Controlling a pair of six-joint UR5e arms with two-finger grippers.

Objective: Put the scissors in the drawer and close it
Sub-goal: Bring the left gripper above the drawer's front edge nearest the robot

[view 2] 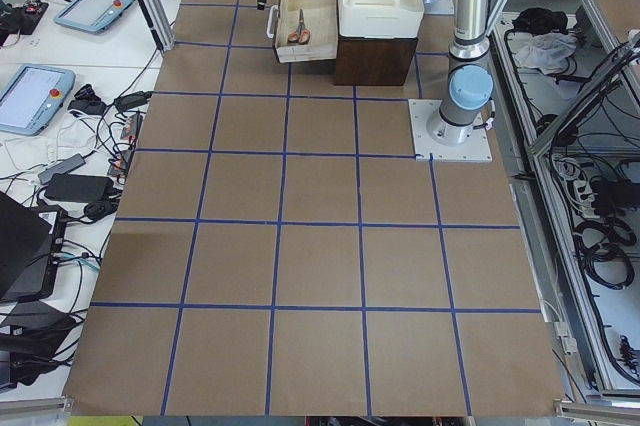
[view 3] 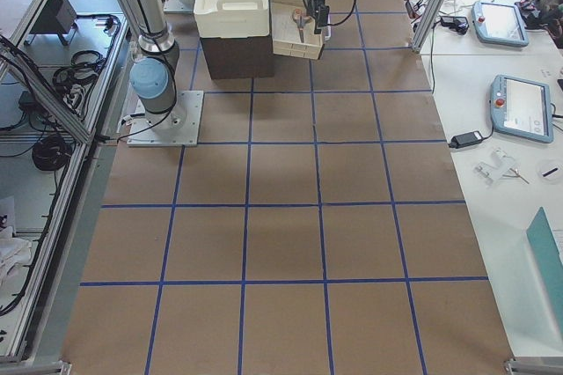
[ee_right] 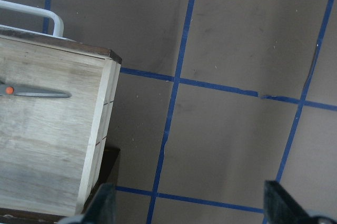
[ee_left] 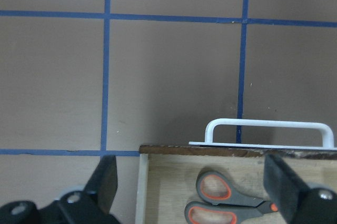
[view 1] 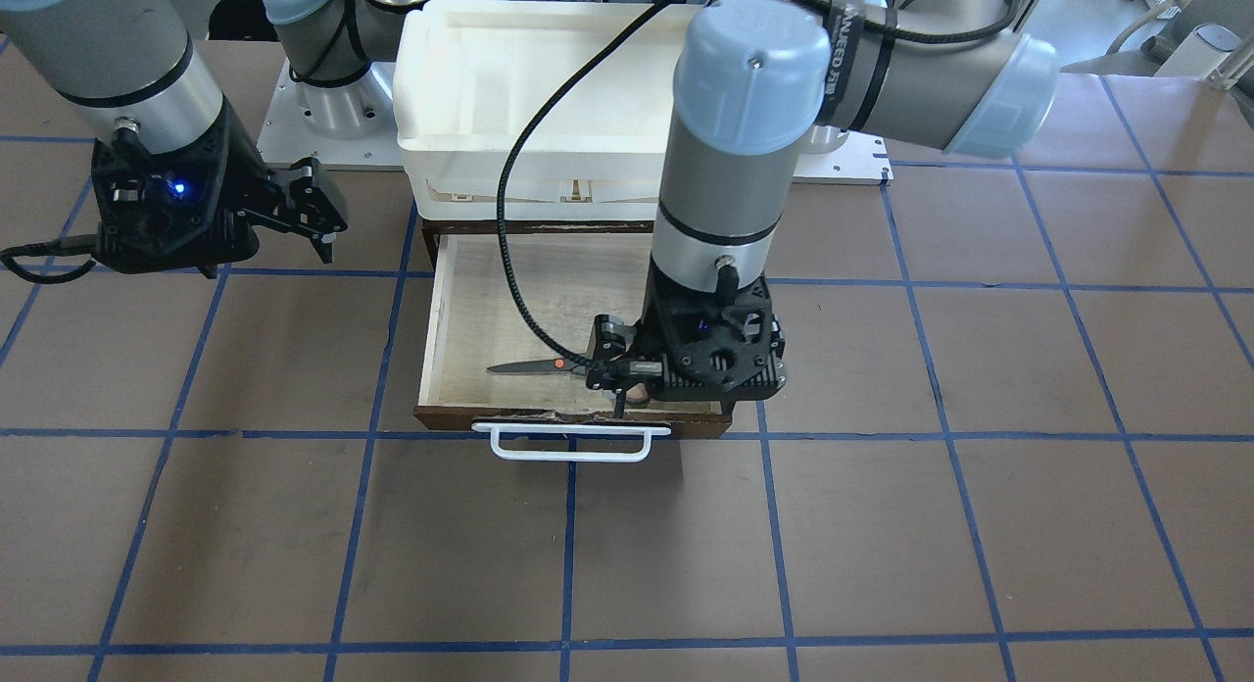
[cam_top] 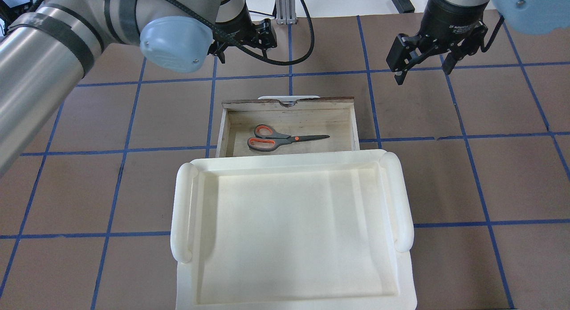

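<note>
The scissors (cam_top: 285,139) lie flat in the open drawer (cam_top: 289,106), their grey and orange handles (ee_left: 231,205) towards one side wall. My left gripper (view 1: 612,373) hangs open above the scissors' handle end and holds nothing. In the left wrist view its fingertips (ee_left: 105,182) stand wide apart over the drawer's front edge. My right gripper (cam_top: 422,69) is open and empty, away from the drawer's side over the brown table. In the right wrist view the blade tip (ee_right: 39,93) and the drawer's corner (ee_right: 108,77) show at the left.
A large white plastic tray (cam_top: 289,221) sits on the dark cabinet (view 2: 375,61) behind the open drawer. The brown table has blue tape grid lines (view 1: 568,545). Tablets and cables lie on side benches (view 2: 40,96).
</note>
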